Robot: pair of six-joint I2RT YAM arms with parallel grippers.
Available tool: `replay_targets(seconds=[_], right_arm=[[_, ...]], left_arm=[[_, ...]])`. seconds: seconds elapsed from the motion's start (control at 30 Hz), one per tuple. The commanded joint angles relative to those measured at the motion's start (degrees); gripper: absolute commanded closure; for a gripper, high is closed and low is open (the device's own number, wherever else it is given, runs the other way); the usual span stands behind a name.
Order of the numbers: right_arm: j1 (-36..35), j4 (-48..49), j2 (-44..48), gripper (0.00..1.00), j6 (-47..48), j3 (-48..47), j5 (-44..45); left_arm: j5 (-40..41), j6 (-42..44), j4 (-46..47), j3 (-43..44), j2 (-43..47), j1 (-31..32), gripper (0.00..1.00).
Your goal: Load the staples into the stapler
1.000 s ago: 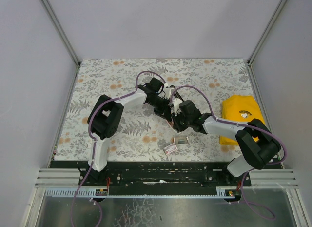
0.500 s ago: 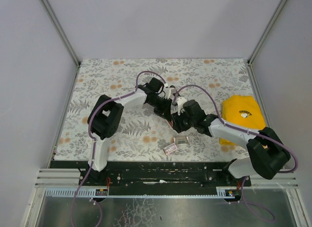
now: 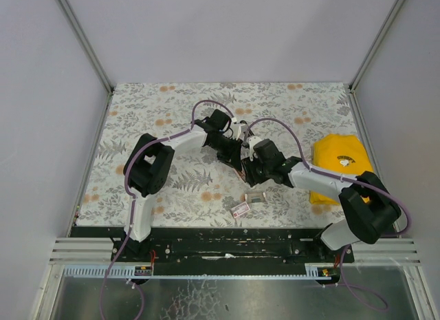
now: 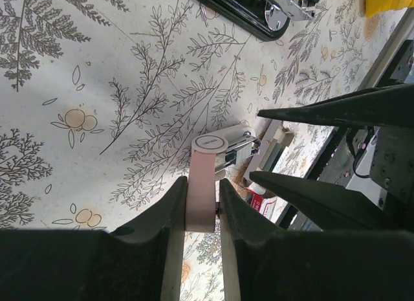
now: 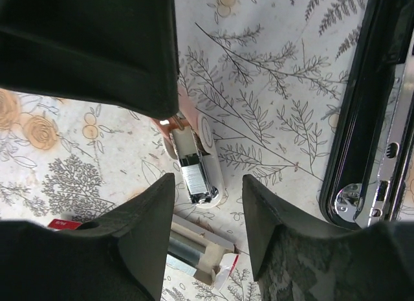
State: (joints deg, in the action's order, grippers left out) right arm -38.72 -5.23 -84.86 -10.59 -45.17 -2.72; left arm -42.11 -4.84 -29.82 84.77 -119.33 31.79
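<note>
Stapler (image 4: 233, 6) lies flat on the floral table (image 3: 172, 107), about mid-table, right where the two wrists meet. It is spread open, with the glossy black arm and the bare metal channel side by side. In the right wrist view it runs down the right edge (image 5: 362, 120), clear of both pincers.

Just beside it is the left gripper (image 4: 202, 188), pinched narrow on a pale pink piece (image 4: 206, 165) with a round end and a metal insert, and the pads are flat against its sides. The right gripper (image 5: 208, 184) stands wide. Its jaws straddle the metal end of that same piece, and a gap shows on at least one side, so it grips nothing.

Nearer the arm bases sits a small open box (image 5: 217, 249) with a grey strip of staples (image 5: 183, 257) inside, close under the pink piece but not touching it. A red-and-white scrap (image 3: 240, 209) lies beside the box. Far right, well apart from all this, is a yellow cloth (image 3: 340, 158).
</note>
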Motion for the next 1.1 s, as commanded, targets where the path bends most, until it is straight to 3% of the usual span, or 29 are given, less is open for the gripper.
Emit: replay_targets(seconds=[0.0, 0.5, 0.77, 1.07], right_arm=[[-0.22, -0.58, -1.09, 0.48, -1.05, 0.04, 2.57], [-0.22, -0.23, -3.83, 0.51, -3.21, 1.4, 4.06], [-0.22, -2.68, 1.15, 0.49, -3.66, -1.77, 2.33], [-0.22, -2.77, -2.43, 0.5, -3.82, -5.13, 3.38]], left_arm=[[1.44, 0.28, -2.07, 1.11, 0.85, 0.38, 1.0], [1.85, 0.29, -2.08, 1.03, 1.45, 0.4, 1.0], [2.19, 0.19, -2.06, 1.04, 1.68, 0.33, 1.0], [2.17, 0.18, -2.05, 1.05, 1.94, 0.34, 1.0]])
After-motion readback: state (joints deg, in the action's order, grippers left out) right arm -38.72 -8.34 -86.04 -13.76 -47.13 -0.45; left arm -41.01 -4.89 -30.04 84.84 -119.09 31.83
